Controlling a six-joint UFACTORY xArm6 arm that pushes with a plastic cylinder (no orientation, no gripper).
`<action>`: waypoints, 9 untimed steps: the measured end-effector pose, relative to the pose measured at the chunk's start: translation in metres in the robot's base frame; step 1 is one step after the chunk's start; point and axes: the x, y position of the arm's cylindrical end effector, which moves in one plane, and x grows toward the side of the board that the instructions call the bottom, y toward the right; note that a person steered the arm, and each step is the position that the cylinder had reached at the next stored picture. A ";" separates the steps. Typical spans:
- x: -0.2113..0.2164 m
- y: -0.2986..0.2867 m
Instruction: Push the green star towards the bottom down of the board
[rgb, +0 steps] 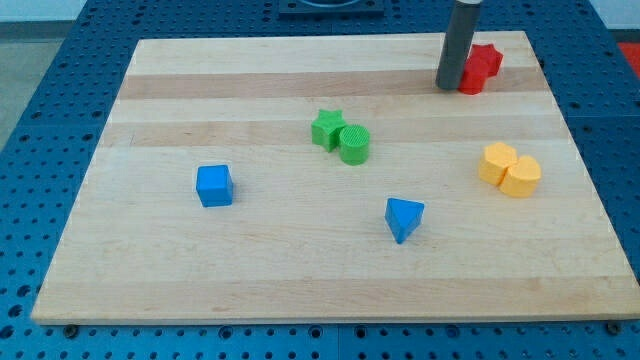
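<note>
The green star (325, 129) lies near the middle of the wooden board (250, 270), touching a green cylinder (354, 144) on its right. My tip (449, 87) is at the view's top right, well away from the green star and up to its right. The tip stands right against the left side of the red blocks (479, 68).
A blue cube (214, 186) lies at the left. A blue triangular block (403, 219) lies below and right of the green pair. Two yellow blocks (509, 169) touch each other at the right. Blue pegboard surrounds the board.
</note>
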 end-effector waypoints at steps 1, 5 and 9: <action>0.020 -0.037; 0.028 -0.131; 0.053 -0.217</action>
